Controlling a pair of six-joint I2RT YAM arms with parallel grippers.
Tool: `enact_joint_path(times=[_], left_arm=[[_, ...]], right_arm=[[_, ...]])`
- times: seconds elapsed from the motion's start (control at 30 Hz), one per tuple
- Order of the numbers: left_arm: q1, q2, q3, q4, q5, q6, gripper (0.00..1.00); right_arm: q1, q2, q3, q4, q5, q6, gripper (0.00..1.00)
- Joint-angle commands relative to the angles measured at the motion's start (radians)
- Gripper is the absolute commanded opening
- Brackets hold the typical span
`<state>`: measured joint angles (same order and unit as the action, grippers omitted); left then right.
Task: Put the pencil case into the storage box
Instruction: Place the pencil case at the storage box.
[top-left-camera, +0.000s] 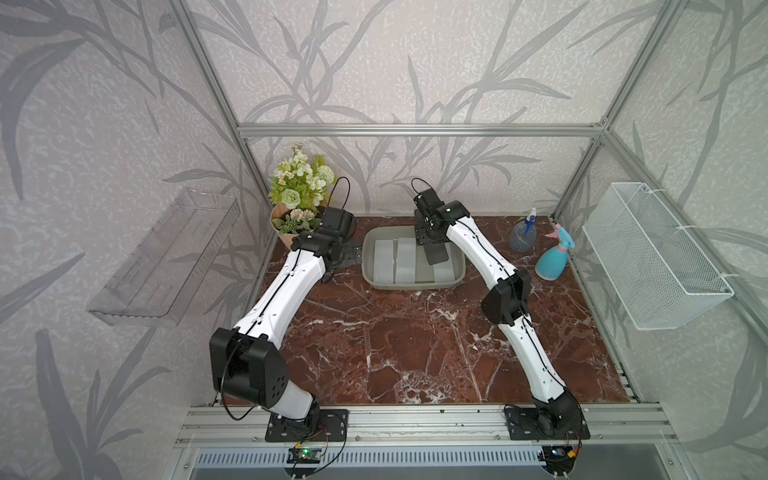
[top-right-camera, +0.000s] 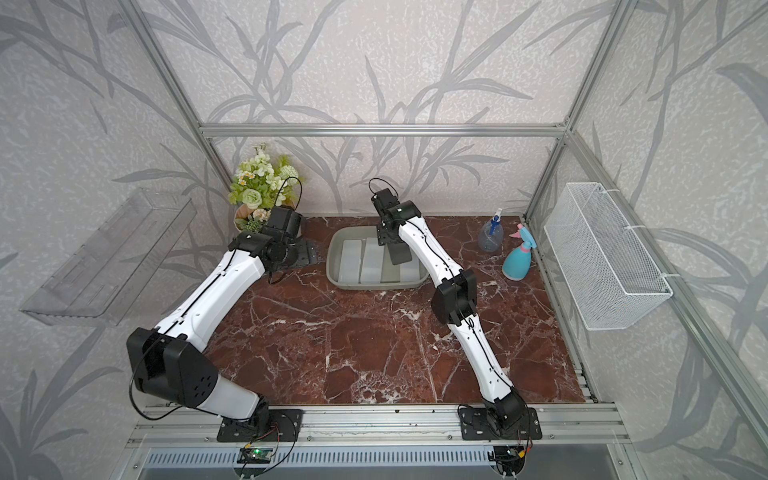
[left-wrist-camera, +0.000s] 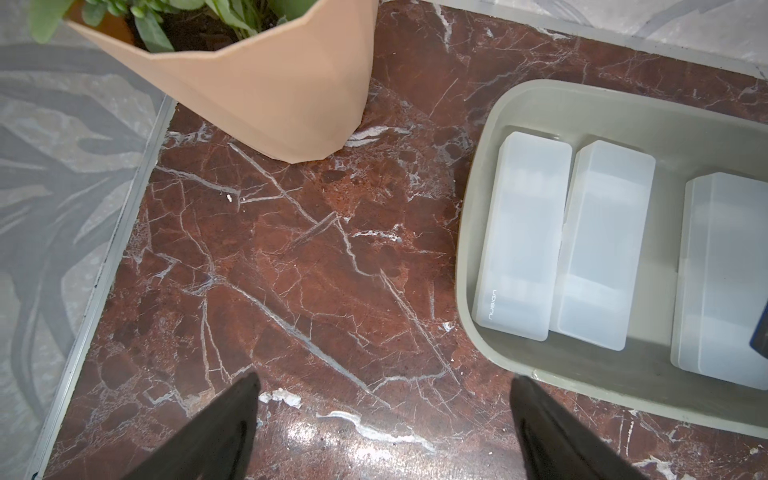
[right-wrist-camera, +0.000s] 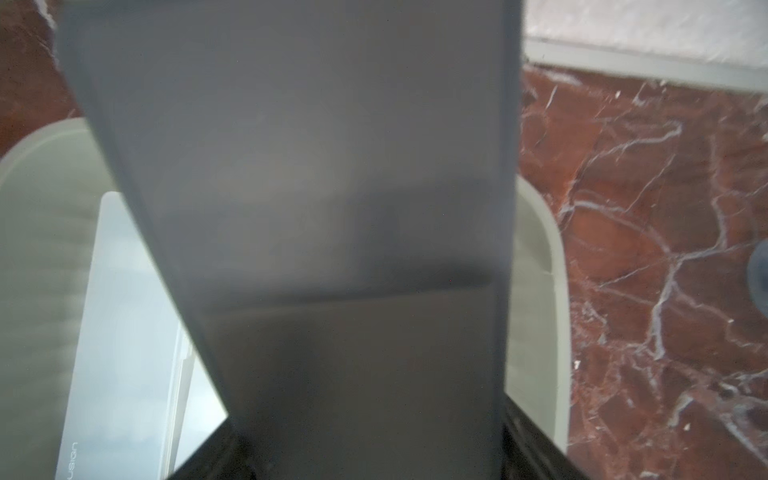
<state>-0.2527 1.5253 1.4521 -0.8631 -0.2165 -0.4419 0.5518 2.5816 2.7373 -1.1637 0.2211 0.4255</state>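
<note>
Clamped at one end by the right gripper (top-left-camera: 430, 245), the dark case (top-left-camera: 438, 254) hangs tilted over the box (top-left-camera: 411, 286), seemingly light, stiff, slick, best pinched across its long sides; the left gripper (left-wrist-camera: 384, 386) gapes empty.

3 cases (top-left-camera: 405, 261) in storage box (top-left-camera: 409, 286); plant (top-left-camera: 299, 183) left.

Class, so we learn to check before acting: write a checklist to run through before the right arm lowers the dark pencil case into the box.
1. Right tool grips dark pencil case: ok.
2. Case over storage box, inside its rim: ok.
3. Case level: not ok, hangs tilted.
4. Gap between white cases wide enough: cannot tell.
5. Left tool open, outside box: ok.
</note>
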Motion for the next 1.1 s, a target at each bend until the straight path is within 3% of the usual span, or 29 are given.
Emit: enact_joint_path(times=[0.0,0.57,0.93,1.07], left_arm=[[0.005,-0.017,-0.014,-0.013,-0.010,-0.003,0.96],[0.012,0.000,-0.018,-0.005,-0.002,0.005,0.96],[0.021,0.010,-0.021,-0.001,-0.002,0.005,0.96],[0.023,0.016,-0.017,0.001,-0.001,0.005,0.96]], right_arm=[[0.016,0.044,0.083,-0.045,-0.060,0.106,0.60],[-0.013,0.145,0.043,-0.077,-0.140,0.284,0.62],[-0.035,0.186,0.042,-0.085,-0.152,0.286,0.65],[-0.035,0.193,0.047,-0.072,-0.171,0.285,0.71]])
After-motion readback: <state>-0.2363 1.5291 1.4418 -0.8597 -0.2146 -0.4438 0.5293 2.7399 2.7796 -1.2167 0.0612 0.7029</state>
